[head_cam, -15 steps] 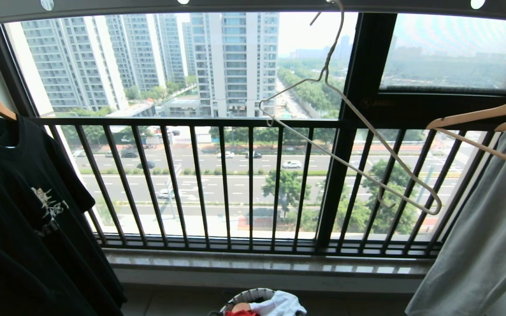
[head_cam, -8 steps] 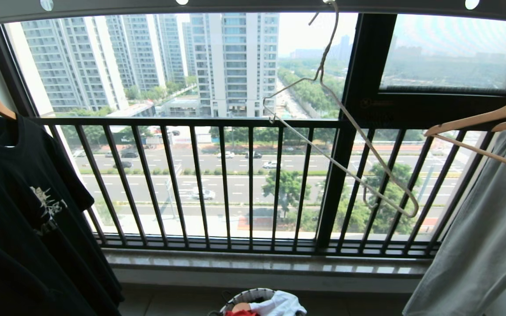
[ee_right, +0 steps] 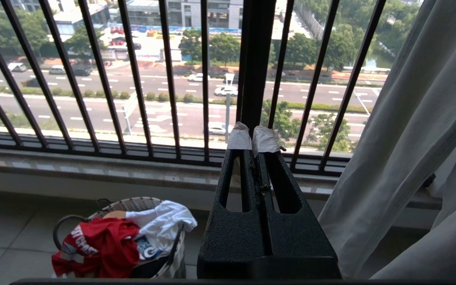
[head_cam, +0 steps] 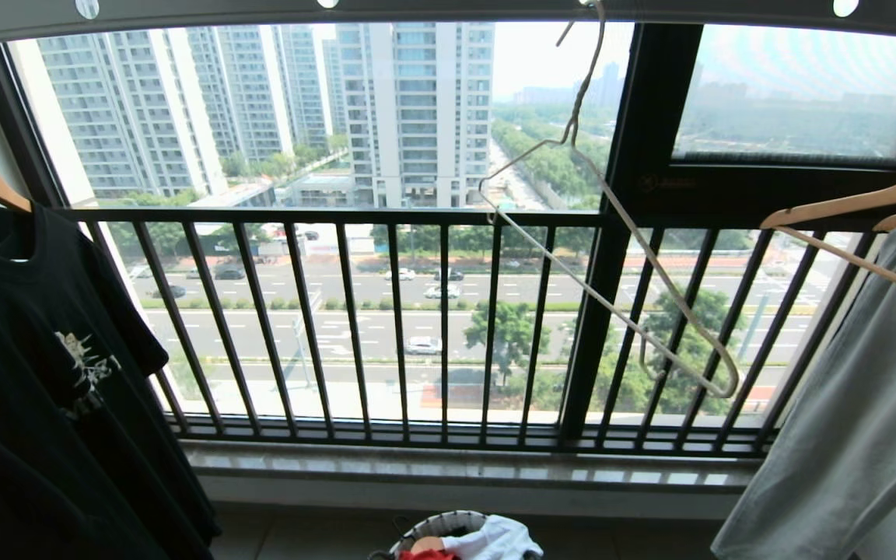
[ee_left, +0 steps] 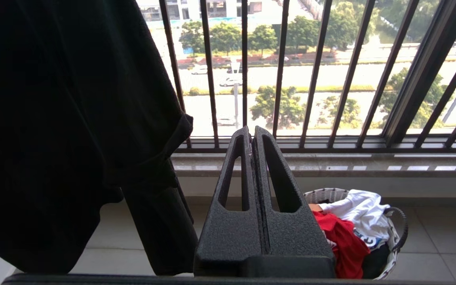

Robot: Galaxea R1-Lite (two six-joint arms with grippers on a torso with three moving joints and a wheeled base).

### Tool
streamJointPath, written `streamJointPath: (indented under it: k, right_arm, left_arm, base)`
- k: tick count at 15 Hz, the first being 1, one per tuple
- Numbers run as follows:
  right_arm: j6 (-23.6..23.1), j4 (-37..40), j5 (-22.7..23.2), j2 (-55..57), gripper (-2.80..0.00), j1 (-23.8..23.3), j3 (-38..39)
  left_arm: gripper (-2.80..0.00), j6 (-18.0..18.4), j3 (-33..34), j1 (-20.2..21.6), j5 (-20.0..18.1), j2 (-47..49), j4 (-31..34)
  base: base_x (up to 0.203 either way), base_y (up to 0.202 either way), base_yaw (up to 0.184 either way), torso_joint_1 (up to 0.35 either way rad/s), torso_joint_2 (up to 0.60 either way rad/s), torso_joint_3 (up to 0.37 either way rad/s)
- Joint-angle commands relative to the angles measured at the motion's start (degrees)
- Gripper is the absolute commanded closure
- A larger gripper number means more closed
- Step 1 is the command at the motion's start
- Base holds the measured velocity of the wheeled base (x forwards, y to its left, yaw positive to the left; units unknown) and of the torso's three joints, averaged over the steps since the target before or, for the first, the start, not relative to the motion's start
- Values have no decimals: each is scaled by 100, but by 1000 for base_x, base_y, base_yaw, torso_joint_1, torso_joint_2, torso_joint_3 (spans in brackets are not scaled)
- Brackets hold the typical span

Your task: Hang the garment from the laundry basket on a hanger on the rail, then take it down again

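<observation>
Head view: neither arm shows; the scene faces a balcony railing [head_cam: 386, 327] with towers and a road beyond.
Rail: the rail [head_cam: 448, 9], grey with round holes, runs along the top edge.
Hanger: the hanger [head_cam: 611, 233], thin cream wire, hangs from the rail by its hook, tilted, its lower end toward the right; it is bare.
Garment: the garment [ee_right: 101, 245], red with white lettering, lies crumpled in the laundry basket [ee_right: 133, 204] on the tiled floor below the sill, beside a white garment [ee_right: 160, 221] in the same basket.
Left end effector: the left end effector [ee_left: 251, 134] is clenched, fingers pressed together, grasping nothing, raised above the basket beside a hanging black T-shirt [head_cam: 43, 373].
Right end effector: the right end effector [ee_right: 251, 136] is clenched, white-wrapped tips together, empty, beside a pale hanging cloth [ee_right: 410, 130].
Other hangers: wooden hangers [head_cam: 852, 206] carry the cloth at the right; another carries the black T-shirt.
</observation>
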Motion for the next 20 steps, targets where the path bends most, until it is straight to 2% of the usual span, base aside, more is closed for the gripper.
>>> streamJointPath:
  k: [1, 20]
  right_arm:
    - [-10, -1, 5, 7, 0, 4, 0]
    - [-10, -1, 5, 7, 0, 4, 0]
  left_arm:
    - [0, 2, 1, 0, -7, 4, 0]
    - [0, 2, 1, 0, 2, 4, 0]
  base:
    - [0, 0, 0, 0, 0, 0]
    - [0, 0, 0, 0, 0, 0]
